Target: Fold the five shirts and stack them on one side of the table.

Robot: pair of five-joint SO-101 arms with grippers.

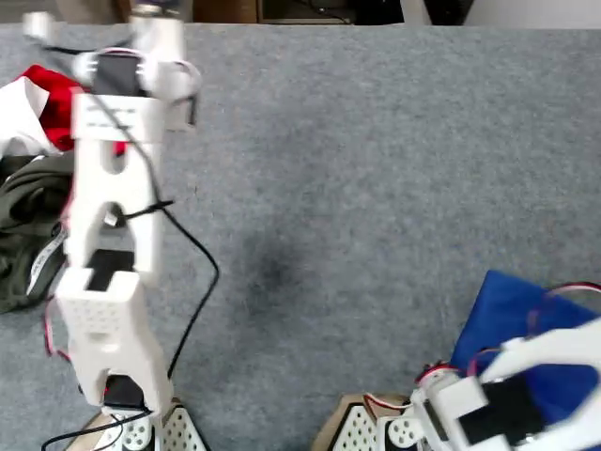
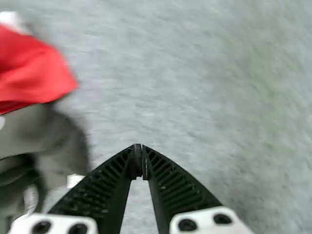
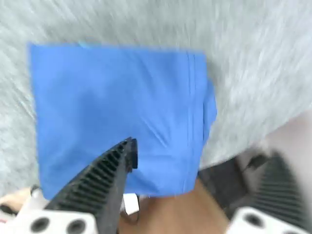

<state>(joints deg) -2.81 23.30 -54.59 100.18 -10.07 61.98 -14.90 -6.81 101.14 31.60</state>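
Observation:
A folded blue shirt (image 1: 507, 315) (image 3: 117, 107) lies flat at the table's near right corner. My right gripper (image 3: 202, 153) hangs open well above it, with nothing between its fingers; the right arm (image 1: 512, 404) covers part of the shirt in the high view. At the far left lies a loose pile: a red shirt (image 1: 52, 99) (image 2: 29, 73), a white shirt (image 1: 19, 122) and a dark grey-green shirt (image 1: 28, 225) (image 2: 44, 141). My left gripper (image 2: 138, 163) is shut and empty over bare table beside the pile. The left arm (image 1: 108, 235) stretches along the pile's edge.
The grey felt table (image 1: 376, 169) is open across its middle and far right. A black cable (image 1: 192, 301) trails from the left arm over the table. Both arm bases (image 1: 366, 427) stand at the near edge.

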